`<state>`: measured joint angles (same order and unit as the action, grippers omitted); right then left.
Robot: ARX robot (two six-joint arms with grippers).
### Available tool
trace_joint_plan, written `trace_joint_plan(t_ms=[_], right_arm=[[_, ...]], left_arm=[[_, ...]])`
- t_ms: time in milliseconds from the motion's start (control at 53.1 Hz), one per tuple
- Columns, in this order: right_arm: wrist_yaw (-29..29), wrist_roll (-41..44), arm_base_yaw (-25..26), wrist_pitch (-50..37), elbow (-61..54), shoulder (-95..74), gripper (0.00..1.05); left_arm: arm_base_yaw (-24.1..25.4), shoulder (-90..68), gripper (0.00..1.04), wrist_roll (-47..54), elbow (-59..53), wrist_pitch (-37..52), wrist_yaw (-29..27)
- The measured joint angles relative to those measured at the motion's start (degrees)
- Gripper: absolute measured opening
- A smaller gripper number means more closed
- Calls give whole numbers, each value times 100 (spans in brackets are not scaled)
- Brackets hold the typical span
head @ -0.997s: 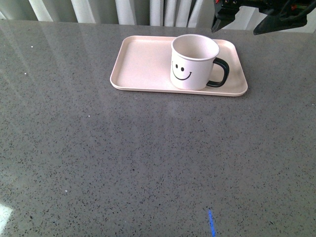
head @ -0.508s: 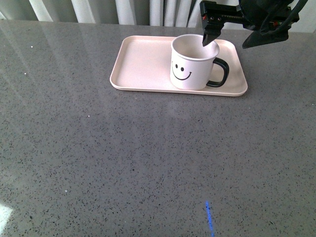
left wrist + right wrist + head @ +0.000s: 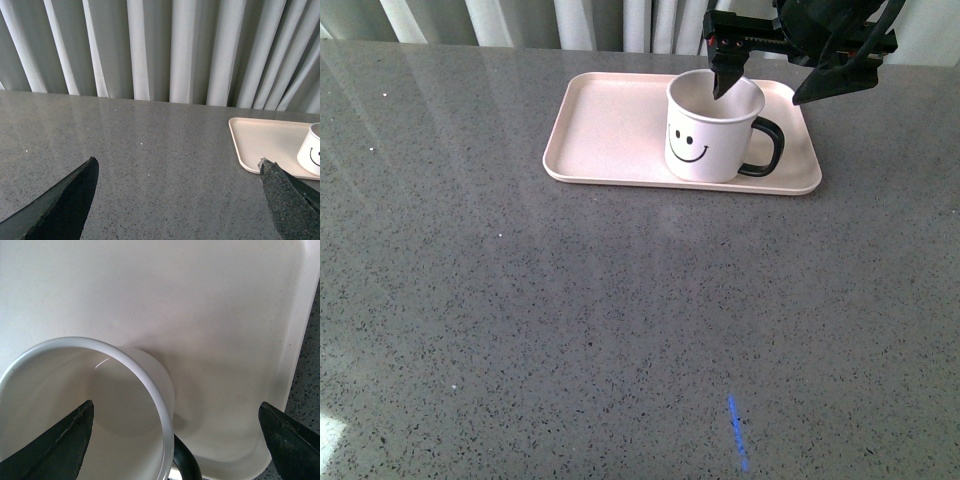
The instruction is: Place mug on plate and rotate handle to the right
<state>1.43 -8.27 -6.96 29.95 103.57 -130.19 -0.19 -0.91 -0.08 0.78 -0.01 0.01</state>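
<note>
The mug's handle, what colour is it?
The handle is black, clearest in the front view.

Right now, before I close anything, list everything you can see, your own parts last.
cream-white mug with black smiley face: one, upright on the tray's right half.
glossy black loop handle: one, on the mug, pointing right in the front view.
pale pink rectangular tray: one, far centre of the table.
grey speckled stone table: one, under everything.
blue mark: one, on the table near the robot.
pale curtains: behind the table.
left gripper: black, open, above bare table, apart from the tray.
right gripper: black, open, one finger over the mug's opening, the other outside it.
</note>
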Motion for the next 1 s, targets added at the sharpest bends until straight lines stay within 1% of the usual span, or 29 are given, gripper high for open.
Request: trace_joint_plan(t_ms=[433, 677, 753, 997], right_arm=[[2, -48, -22, 138, 57, -66, 95], [2, -83, -22, 170, 63, -72, 92], [0, -103, -22, 195, 83, -90, 89], [2, -120, -22, 232, 109, -136, 71]], left_arm=[[0, 0, 96, 0, 0, 0, 0], [0, 0, 96, 2, 0, 0, 0], [0, 0, 96, 0, 0, 0, 0], [0, 0, 96, 0, 0, 0, 0]])
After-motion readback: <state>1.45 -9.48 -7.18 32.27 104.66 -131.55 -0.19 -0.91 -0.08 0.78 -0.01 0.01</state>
